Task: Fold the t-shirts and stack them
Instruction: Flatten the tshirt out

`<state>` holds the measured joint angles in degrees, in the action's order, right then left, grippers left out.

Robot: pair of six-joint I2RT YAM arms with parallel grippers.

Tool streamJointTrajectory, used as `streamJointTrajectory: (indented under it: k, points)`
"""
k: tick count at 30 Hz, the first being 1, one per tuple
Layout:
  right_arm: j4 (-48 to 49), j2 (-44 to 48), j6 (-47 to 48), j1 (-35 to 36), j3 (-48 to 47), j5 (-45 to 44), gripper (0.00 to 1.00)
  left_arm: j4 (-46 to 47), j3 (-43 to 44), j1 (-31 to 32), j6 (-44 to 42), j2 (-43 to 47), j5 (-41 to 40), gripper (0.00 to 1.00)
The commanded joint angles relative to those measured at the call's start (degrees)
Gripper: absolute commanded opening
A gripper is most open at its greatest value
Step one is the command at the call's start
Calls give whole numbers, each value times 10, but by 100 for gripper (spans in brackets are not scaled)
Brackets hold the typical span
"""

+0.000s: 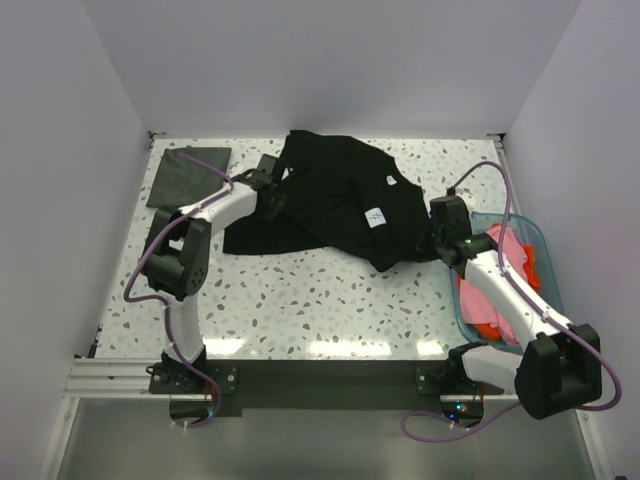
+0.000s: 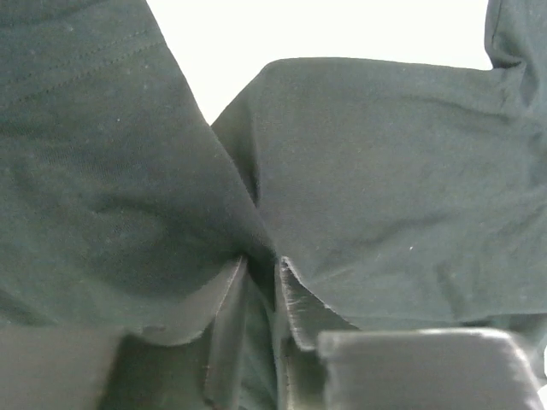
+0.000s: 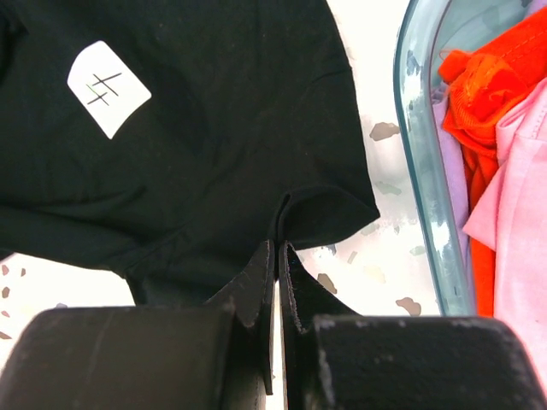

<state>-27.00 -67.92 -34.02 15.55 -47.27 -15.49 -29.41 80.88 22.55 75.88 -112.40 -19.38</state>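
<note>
Grey shirt (image 1: 187,177) folded square, lying flat in far-left corner of table (image 1: 320,300). Left gripper (image 1: 270,195) closing on black shirt (image 1: 335,195) at its left edge, cloth bunched between the fingers. Black shirt rumpled, unfolded, sprawled across far middle of table, white tag (image 1: 376,216) with a pen mark facing up. Right gripper (image 1: 441,243) clamped on its right hem corner. Far right, clear bin (image 3: 425,184) holds orange shirt (image 3: 487,77) and pink shirt (image 3: 521,213), both crumpled.
</note>
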Motion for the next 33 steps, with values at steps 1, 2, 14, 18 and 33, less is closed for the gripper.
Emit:
streamJointTrajectory:
  k: [1, 2, 14, 18, 33]
  points:
    - [18, 25, 6, -8, -3, -9, 0, -8, 5, -1, -3, 22, -19, 17]
    - [13, 26, 7, -10, -5, -9, 0, -7, -2, -4, -7, 29, -18, 8]
    - [-31, 53, 14, -45, -45, 16, 0, 48, -293, 11, -42, 319, -12, 0]
    - [-29, 54, 12, -47, -37, 28, 0, 93, -464, 49, -22, 465, 28, 0]
    - [2, 14, -7, -47, -37, 70, 0, -100, -483, 53, 28, 587, -87, 57]
